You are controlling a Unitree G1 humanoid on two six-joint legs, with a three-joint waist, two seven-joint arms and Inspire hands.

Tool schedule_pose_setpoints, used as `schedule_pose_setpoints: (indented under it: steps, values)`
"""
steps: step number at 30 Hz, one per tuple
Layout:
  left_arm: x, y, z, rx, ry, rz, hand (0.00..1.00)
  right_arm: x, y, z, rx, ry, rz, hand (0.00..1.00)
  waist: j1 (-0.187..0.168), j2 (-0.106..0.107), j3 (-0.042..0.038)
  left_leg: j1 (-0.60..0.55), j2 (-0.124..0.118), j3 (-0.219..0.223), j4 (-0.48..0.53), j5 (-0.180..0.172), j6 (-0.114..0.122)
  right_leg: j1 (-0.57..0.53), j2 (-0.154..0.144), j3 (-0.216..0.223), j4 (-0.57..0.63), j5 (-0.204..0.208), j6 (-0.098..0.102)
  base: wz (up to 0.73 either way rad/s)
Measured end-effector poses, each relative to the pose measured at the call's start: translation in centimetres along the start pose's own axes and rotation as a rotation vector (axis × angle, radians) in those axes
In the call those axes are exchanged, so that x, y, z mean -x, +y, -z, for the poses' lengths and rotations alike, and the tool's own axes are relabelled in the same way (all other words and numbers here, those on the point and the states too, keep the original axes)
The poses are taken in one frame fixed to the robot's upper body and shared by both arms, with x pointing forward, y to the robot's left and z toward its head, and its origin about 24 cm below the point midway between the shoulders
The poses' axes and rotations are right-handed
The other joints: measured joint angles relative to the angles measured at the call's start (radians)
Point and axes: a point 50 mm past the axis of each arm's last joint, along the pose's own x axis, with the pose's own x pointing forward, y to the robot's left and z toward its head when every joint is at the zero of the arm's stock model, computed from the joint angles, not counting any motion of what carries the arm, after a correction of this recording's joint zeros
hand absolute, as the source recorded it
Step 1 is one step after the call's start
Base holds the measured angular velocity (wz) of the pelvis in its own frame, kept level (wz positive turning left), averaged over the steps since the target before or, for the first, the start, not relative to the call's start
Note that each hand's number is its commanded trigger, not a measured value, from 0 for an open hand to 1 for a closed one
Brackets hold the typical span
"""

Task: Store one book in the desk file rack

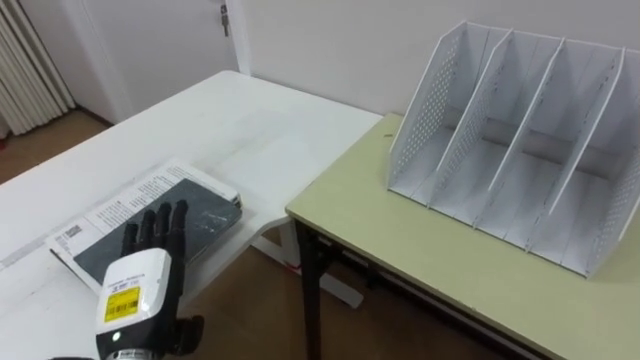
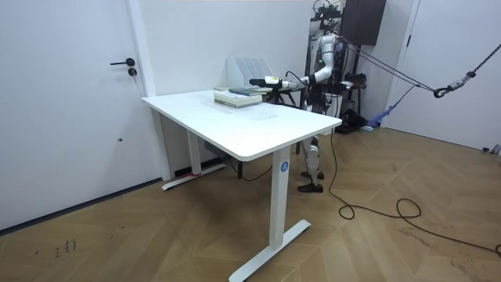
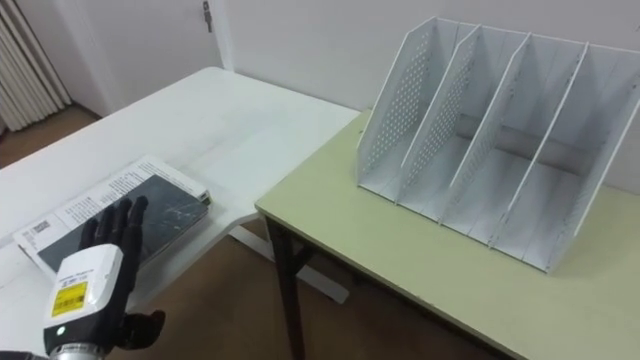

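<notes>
A small stack of books lies lower left; the left hand (image 1: 150,248) hovers open-fingered over it, probably readying a grasp for the file rack (image 1: 520,150).

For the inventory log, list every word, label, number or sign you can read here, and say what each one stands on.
No text here can be read well enough to quote.
Cover of a book in the stack, partly covered by the left hand: lines of print and a code block, too small to read.
The yellow label on the back of that hand: blurred, unreadable.
The round blue sticker on the leg of the white table: too small to read.
The file rack: no print visible.
</notes>
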Motion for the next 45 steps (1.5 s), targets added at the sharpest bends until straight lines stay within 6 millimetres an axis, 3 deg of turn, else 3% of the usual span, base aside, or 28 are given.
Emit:
schedule_pose_setpoints:
  steps: [18,19,20,25,33,45]
  values:
    - [0.0,-0.2,1.3,0.01,0.094,0.063,0.0,0.0,-0.2,0.1,-0.035,0.006,0.0,0.0,-0.003,0.002,0.0008,-0.015,0.008,0.014,0.003,0.0,-0.001,-0.016,0.005,0.003,0.001,0.003,-0.005,-0.01]
    - [0.0,-0.2,1.4,0.007,0.096,0.068,0.82,0.0,-0.2,0.1,-0.035,0.006,0.0,0.0,-0.003,0.002,0.0007,-0.015,0.008,0.014,0.003,0.0,-0.001,-0.016,0.005,0.003,0.001,0.003,-0.005,0.0]
    - [0.0,-0.3,1.5,0.001,0.103,0.074,1.0,0.0,-0.2,0.1,-0.035,0.007,0.002,0.0,-0.003,0.003,0.0007,-0.015,0.008,0.014,0.003,0.0,-0.001,-0.016,0.005,0.003,0.001,0.003,-0.005,0.0]
    - [-0.2,-0.3,1.6,-0.003,0.109,0.072,1.0,0.0,-0.2,0.2,-0.028,0.012,0.006,0.0,-0.003,0.004,0.001,-0.011,0.008,0.018,0.001,0.0,-0.001,-0.016,0.005,0.005,0.003,0.003,-0.005,0.0]
    - [-2.1,1.5,2.2,-0.06,0.134,-0.069,1.0,0.1,-0.6,0.1,-0.004,0.033,0.04,0.0,0.0,0.011,0.0011,0.0,0.007,0.028,-0.008,0.001,-0.002,-0.013,0.006,0.018,-0.001,0.003,-0.005,-0.04]
    - [-2.2,1.4,2.6,-0.089,0.158,-0.109,1.0,0.2,-1.0,-0.7,-0.005,-0.007,0.085,0.0,0.002,0.018,-0.0032,0.016,0.008,0.047,-0.014,0.002,-0.003,-0.01,0.006,0.04,-0.001,0.002,-0.004,-0.04]
